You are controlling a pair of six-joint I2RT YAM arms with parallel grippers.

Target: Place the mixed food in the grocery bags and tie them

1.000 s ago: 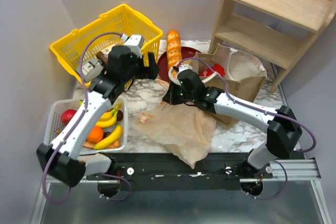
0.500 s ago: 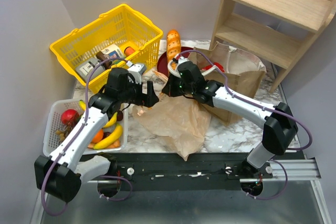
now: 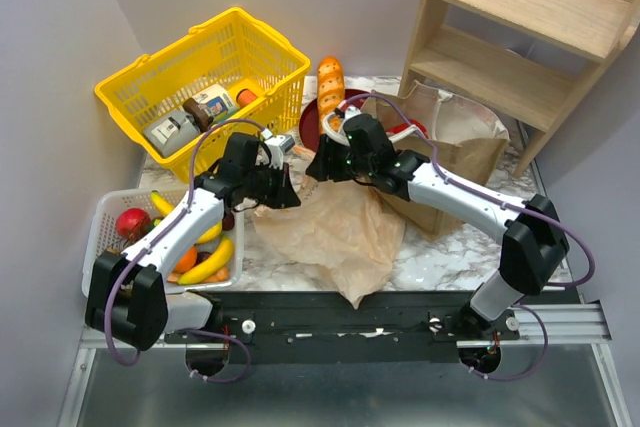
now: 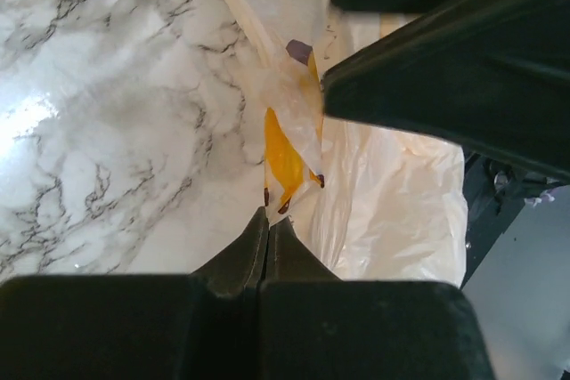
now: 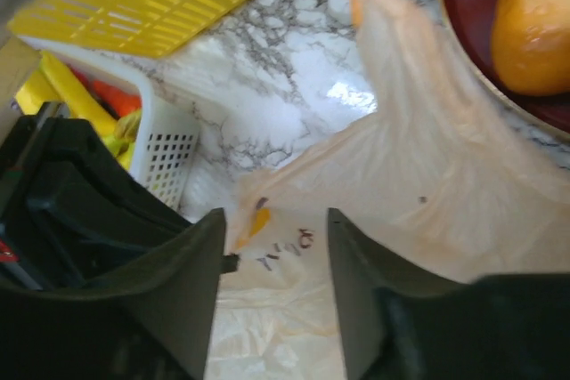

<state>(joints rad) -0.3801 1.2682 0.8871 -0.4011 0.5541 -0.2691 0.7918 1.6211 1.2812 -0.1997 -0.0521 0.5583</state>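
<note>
The plastic bag (image 3: 340, 237) lies crumpled and flat on the marble tabletop (image 3: 440, 257) between the two arms, and nothing can be seen inside it. The left tool (image 3: 283, 187) is now set at the bag's upper left edge, having been brought down there from over the yellow basket (image 3: 130, 97) within the last second. Its jaws have been closed tip to tip. In the wrist view a printed corner of film lies right at the tips, but whether a fold is pinched cannot be told. The right tool (image 3: 322, 162), shut a moment ago at the bag's far edge, has been opened. A stretched strip of film is seen beyond its parted jaws, beside the red plate (image 3: 308, 127). A handover of the bag's rim from right to left is judged to be under way, so that the mouth can be pulled open. The banana (image 3: 210, 262) and other fruit are left in the white tray (image 3: 98, 237). The paper bag (image 3: 470, 162) stands at the right.
</note>
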